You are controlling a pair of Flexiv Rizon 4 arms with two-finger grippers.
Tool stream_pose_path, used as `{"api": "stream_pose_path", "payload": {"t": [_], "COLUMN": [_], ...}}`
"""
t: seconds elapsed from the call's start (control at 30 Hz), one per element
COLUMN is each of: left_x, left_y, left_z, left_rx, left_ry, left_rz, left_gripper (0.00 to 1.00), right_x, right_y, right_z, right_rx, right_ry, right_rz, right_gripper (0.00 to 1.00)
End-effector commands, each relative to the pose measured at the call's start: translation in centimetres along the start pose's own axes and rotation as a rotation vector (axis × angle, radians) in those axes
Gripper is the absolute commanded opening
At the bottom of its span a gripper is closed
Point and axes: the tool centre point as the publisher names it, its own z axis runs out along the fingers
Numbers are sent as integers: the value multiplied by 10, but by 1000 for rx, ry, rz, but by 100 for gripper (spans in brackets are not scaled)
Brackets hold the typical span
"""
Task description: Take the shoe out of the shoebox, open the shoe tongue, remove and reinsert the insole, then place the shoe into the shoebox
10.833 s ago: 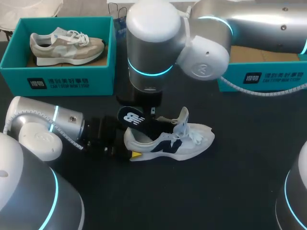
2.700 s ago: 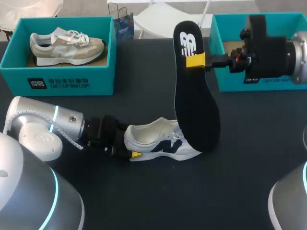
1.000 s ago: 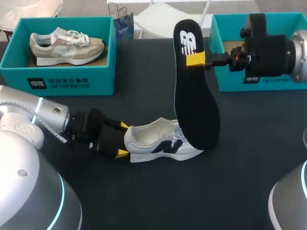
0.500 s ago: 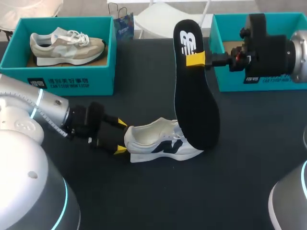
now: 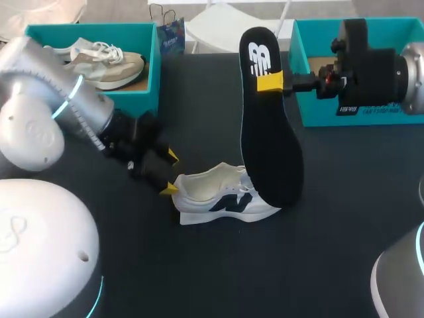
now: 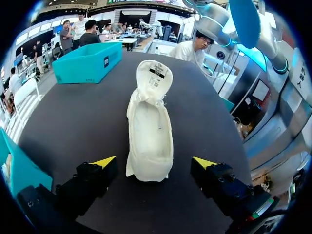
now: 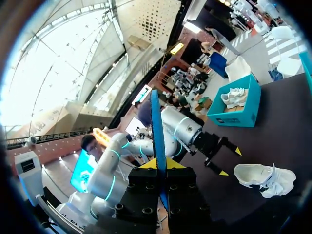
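While the insole [image 5: 268,126] hangs upright, toe end down by the forefoot of the white sneaker [image 5: 222,197], my right gripper [image 5: 270,83] pinches its heel end. The sneaker lies on the table [image 5: 344,199], long axis pointing straight away from my left gripper [image 5: 170,172]. That gripper, the nearer one, stands spread just off the heel, touching nothing. Reinsertion, I judge, means tipping the insole to that axis.

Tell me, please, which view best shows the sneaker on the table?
The left wrist view: the white sneaker lies whole, opening visible, by the open left claw. The head view hides its toe behind the insole; the right wrist view shows it small.
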Motion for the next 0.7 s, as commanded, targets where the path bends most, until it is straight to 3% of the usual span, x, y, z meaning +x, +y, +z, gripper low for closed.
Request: {"api": "stream_pose_path", "payload": {"t": [0.03,0.17,0.7], "left_x": [3,3,3], "left_y": [-13,-20,-20], "left_z": [-2,2,5], "left_rx": [-370,-483,-488], "left_ry": [-45,-97,-108], "left_rz": [-33,-3,1], "left_gripper": [100,100,100], "right_x": [-1,-1,-1], "right_y": [3,3,3], "right_z": [4,4,4], "right_rx": [3,3,3], "right_ry": [0,0,0], "right_rz": [1,1,1], "right_gripper": [0,0,0]}}
